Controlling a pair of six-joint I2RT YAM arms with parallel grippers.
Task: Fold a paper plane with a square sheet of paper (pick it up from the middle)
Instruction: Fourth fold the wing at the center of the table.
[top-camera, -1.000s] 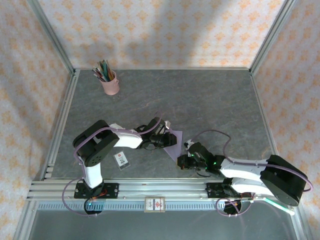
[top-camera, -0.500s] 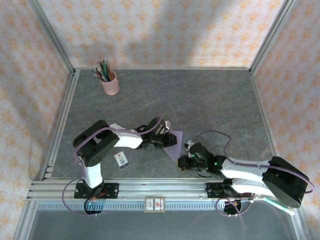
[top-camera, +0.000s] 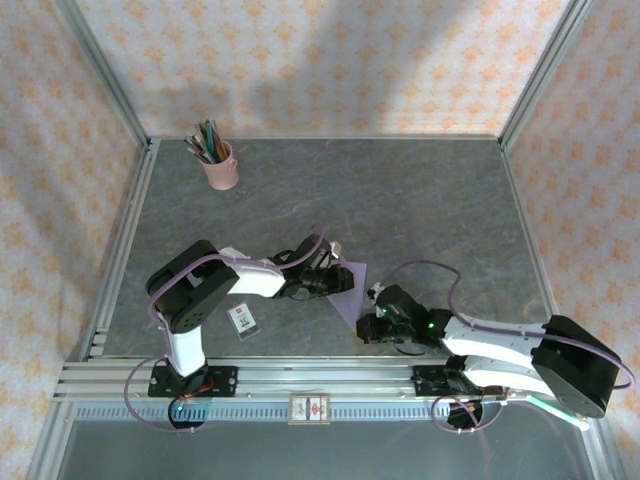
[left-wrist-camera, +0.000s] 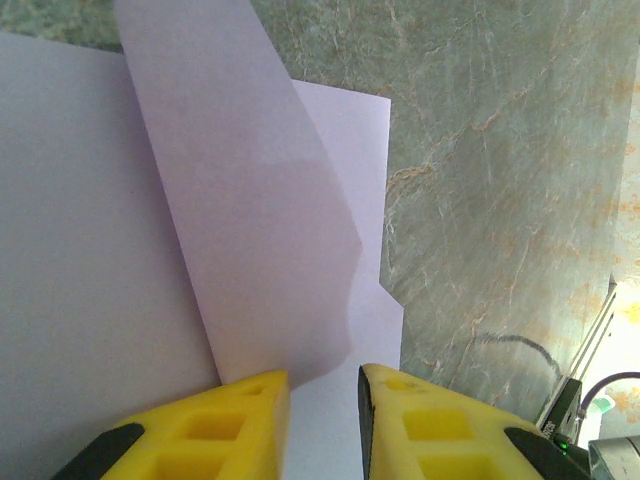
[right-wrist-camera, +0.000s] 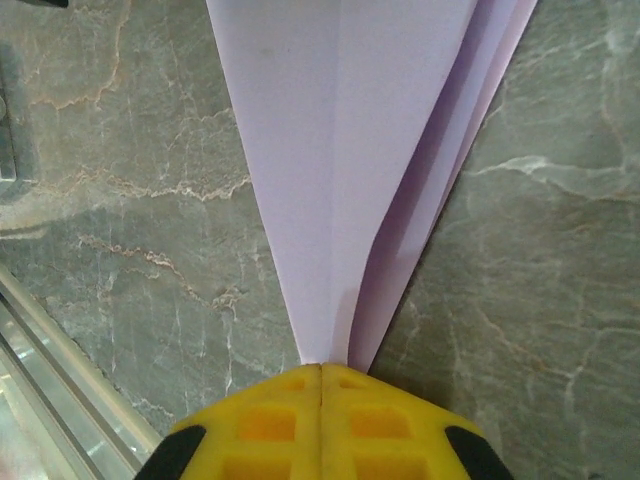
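On the counter (top-camera: 420, 200), right jaws pinch the plane (right-wrist-camera: 340, 120) by its tip; left jaws stand slightly spread astride its raised flap (left-wrist-camera: 250, 230).

One paper (top-camera: 348, 292), lavender, with one centre crease seen from the right wrist. One table (top-camera: 420, 200) of grey stone look. Two arms, a left arm (top-camera: 200, 290) and a right arm (top-camera: 500, 345). Two grippers, one per arm: the left gripper (left-wrist-camera: 322, 385) and the right gripper (right-wrist-camera: 321, 372). Four yellow fingers (left-wrist-camera: 240, 425), two on each gripper. One white card (top-camera: 242, 318) with dark print. One pink cup (top-camera: 221, 170). Pens (top-camera: 207, 138) stand in it, several, too crowded to count. Two purple cables (top-camera: 150, 300), one along each arm. Three patterned walls (top-camera: 330, 70). One small red-and-white label (top-camera: 309, 409) at the near edge.
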